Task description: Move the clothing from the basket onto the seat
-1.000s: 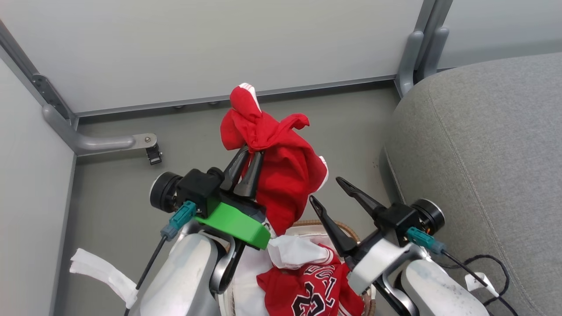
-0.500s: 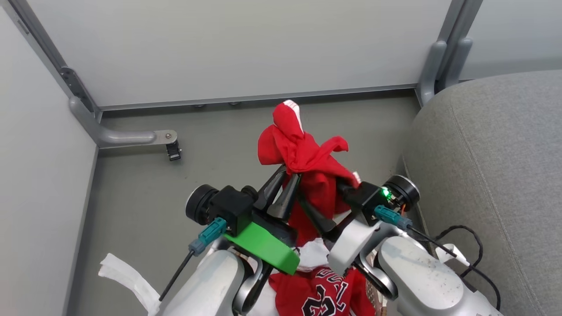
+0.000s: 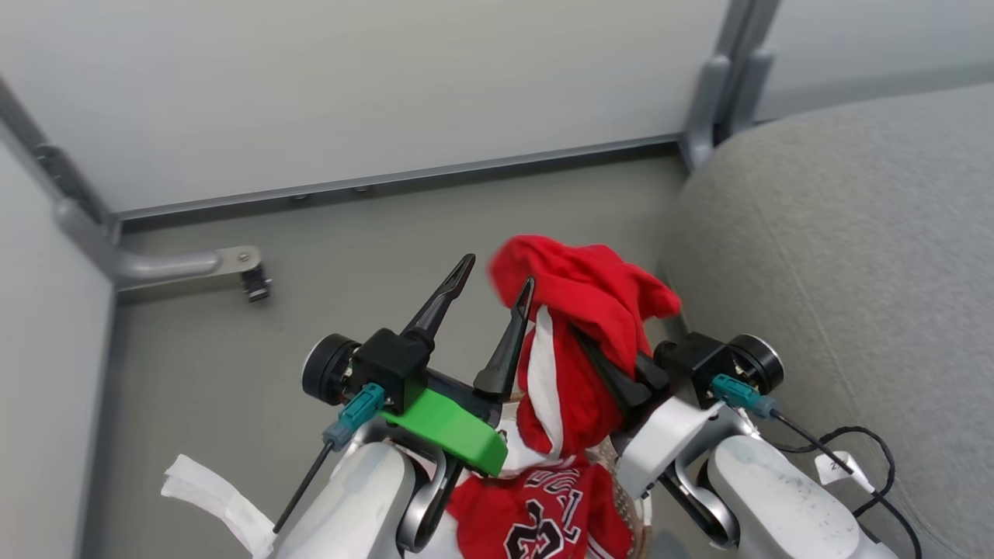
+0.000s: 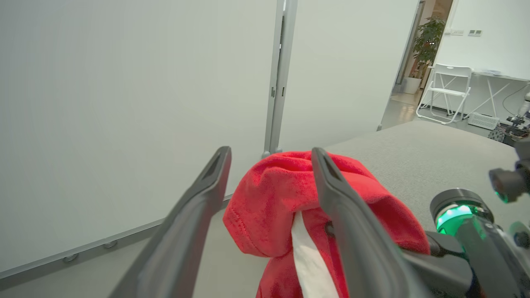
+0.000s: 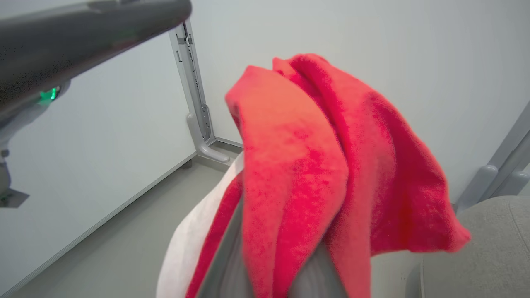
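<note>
A red jersey (image 3: 594, 303) with a white stripe hangs bunched from my right gripper (image 3: 588, 343), which is shut on it; the cloth drapes over and hides the fingertips. In the right wrist view the same jersey (image 5: 298, 165) falls over both fingers. My left gripper (image 3: 497, 273) stands open just left of the jersey, its right finger touching the cloth; in the left wrist view the jersey (image 4: 269, 198) sits beyond the spread fingers (image 4: 331, 186). Another red jersey (image 3: 543, 512) with black-and-white numbers lies in the basket (image 3: 627, 508) below. The grey seat (image 3: 839, 272) lies to the right.
White partition panels stand behind and to the left, with a grey post foot and caster (image 3: 252, 283) on the grey floor. A white strip of cloth (image 3: 206, 489) lies by my left arm. A black cable (image 3: 854, 450) trails over the seat's edge.
My left gripper has opened and let go of the lifted jersey. The right gripper came in from the right and shut on it. The head camera has shifted.
</note>
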Robot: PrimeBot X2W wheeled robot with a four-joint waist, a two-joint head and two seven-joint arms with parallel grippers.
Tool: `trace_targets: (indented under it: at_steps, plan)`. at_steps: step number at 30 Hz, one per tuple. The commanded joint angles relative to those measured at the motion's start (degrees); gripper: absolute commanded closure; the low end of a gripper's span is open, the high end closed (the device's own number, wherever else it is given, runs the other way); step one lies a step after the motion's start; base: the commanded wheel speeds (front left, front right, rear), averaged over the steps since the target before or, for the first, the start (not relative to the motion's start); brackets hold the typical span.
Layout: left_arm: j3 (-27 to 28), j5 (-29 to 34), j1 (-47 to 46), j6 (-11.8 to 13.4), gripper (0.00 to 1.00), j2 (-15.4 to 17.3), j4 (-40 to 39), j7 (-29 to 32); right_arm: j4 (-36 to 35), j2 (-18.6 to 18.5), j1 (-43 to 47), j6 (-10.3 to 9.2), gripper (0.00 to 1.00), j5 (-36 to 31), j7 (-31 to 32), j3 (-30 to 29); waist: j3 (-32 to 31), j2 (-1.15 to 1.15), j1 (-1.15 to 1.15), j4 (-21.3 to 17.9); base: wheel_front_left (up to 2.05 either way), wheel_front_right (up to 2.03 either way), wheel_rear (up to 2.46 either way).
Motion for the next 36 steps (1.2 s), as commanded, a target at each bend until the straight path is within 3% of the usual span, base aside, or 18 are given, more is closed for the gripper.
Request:
trace_targets:
  at_steps: [1,7,14,20,32,36]
  plan:
    - [0.46,0.44,0.24,-0.26,0.00,0.15,0.48,0.03,-0.50,-0.49,0.88,-0.08,1.00,0.16,-0.28,-0.51,3.20,0.58,0.00,-8.65,0.00,0.00,0.00]
    - [0.96,1.48,0.29,-1.02,0.00,0.21,2.24,0.03,-0.49,-2.53,1.39,-0.08,1.00,0.34,-0.28,-2.48,5.61,0.58,0.00,-16.99,0.00,0.00,0.00]
    - [0.55,2.80,-1.69,-1.79,0.00,0.26,4.83,0.03,1.53,-7.32,-3.25,-0.08,1.00,-0.52,-0.29,-5.86,9.85,0.58,0.00,-20.23,0.00,0.00,0.00]
    - [0.52,4.45,-3.61,-2.25,0.00,0.26,7.46,0.03,7.43,-12.64,-11.49,-0.08,1.00,0.36,-0.29,-7.71,15.40,0.58,0.00,-18.49,0.00,0.00,0.00]
    - [1.00,7.96,-8.47,-2.72,0.00,1.22,8.85,0.03,25.15,-22.57,-33.97,-0.08,1.00,4.76,0.00,-9.67,26.77,0.58,0.00,-10.80,0.00,0.00,0.00]
    - [0.77,8.15,-9.92,-2.76,0.00,1.40,8.58,0.03,29.97,-24.22,-40.05,-0.08,1.00,5.75,-0.14,-12.11,29.27,0.58,0.00,-8.57,0.00,0.00,0.00]
